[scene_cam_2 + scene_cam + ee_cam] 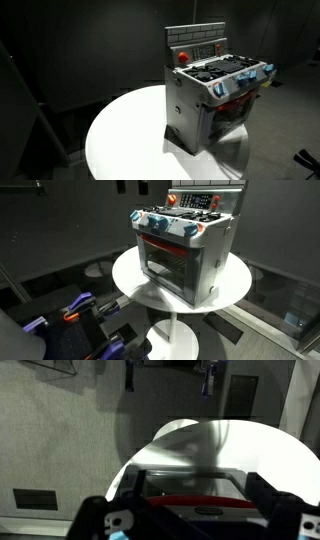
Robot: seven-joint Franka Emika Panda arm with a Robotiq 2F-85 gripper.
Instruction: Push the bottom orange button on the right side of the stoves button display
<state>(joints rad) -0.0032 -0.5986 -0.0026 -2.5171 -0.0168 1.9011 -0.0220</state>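
Observation:
A grey toy stove (190, 250) with a red-trimmed oven door stands on a round white table (130, 275); it also shows in an exterior view (205, 105). Its back panel (197, 200) (200, 48) carries a big red knob (182, 57) and small buttons, too small to tell apart. In the wrist view the oven door (190, 488) fills the lower middle. My gripper (200, 515) is open, with one dark finger at each side of the door and nothing between them. The gripper's fingers show at the lower right edge of one exterior view.
Blue and white knobs line the stove's front edge (160, 222) (245, 82). Purple and orange gear (75, 310) lies low beside the table. The table stands on a white pedestal (172, 338). The surroundings are dark walls and floor.

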